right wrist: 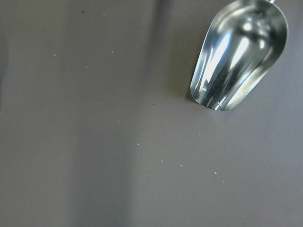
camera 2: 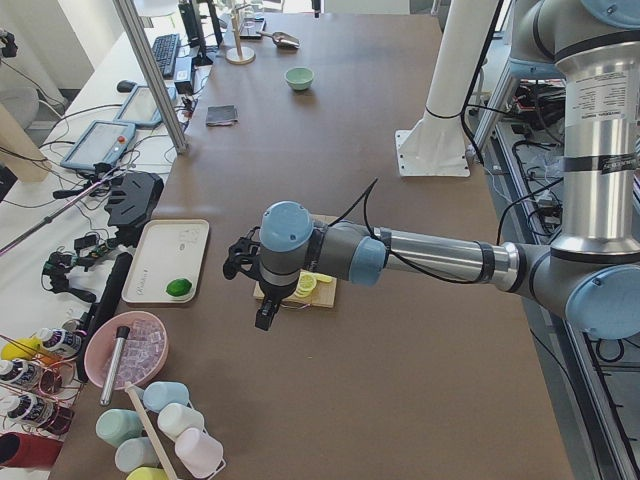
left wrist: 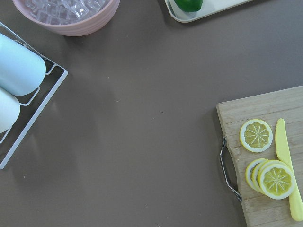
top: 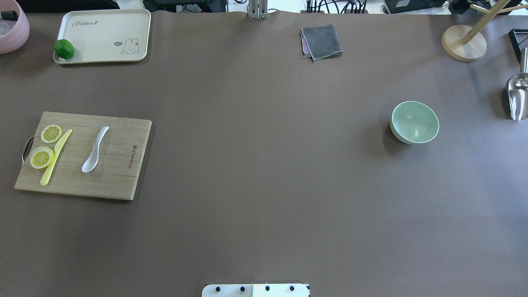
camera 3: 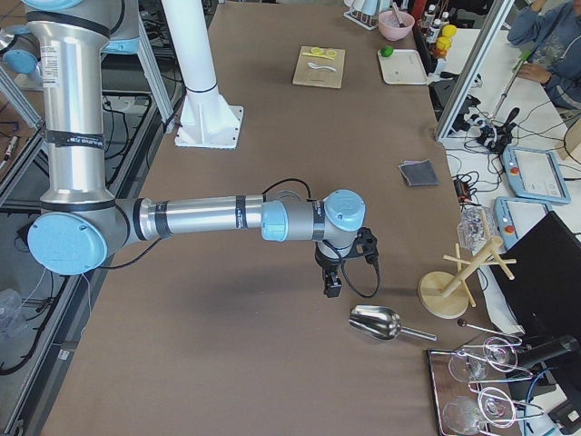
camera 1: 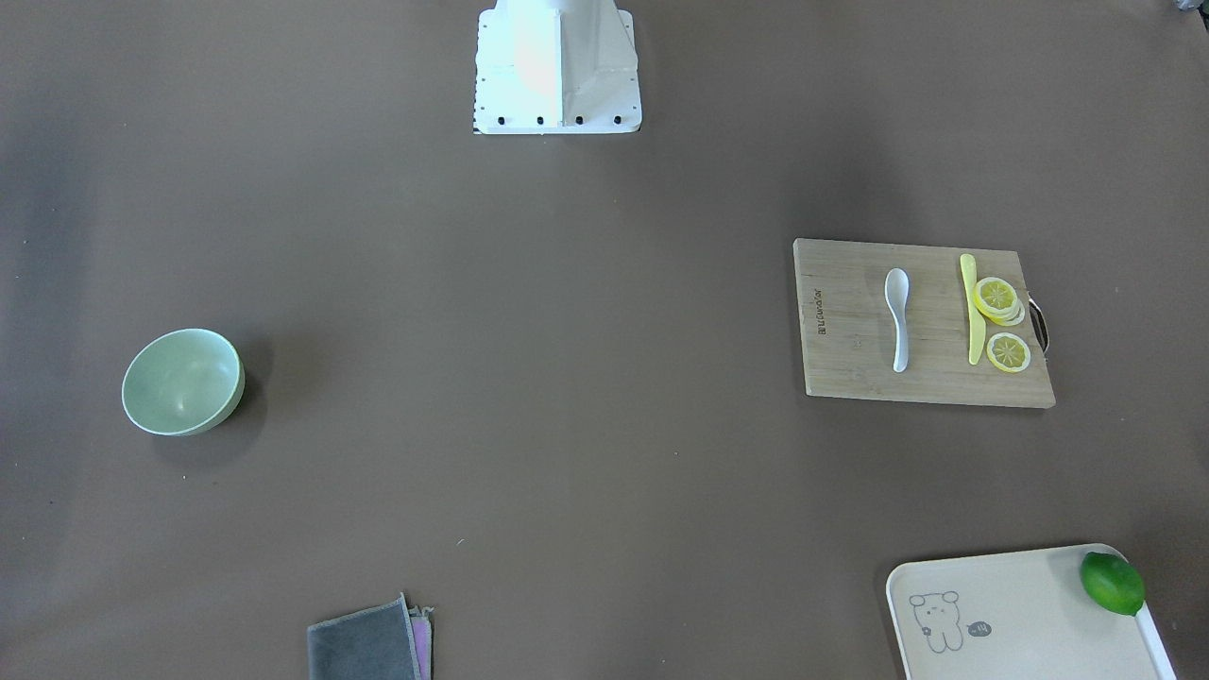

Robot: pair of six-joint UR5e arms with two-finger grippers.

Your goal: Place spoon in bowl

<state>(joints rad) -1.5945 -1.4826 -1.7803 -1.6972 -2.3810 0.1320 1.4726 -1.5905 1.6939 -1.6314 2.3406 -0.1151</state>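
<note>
spoon (top: 97,147) on board (top: 119,173) (bowl (top: 414,122) well apart)

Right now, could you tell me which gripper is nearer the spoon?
Left. The left gripper hovers by the cutting board holding the spoon; the right gripper hangs near the metal scoop at the opposite end.

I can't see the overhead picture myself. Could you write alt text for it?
A small glossy white soup spoon lies on a wooden cutting board at the left of the brown table, far from an empty round mint-green bowl on the right. Lemon slices and a long thin yellow knife share the board.
</note>
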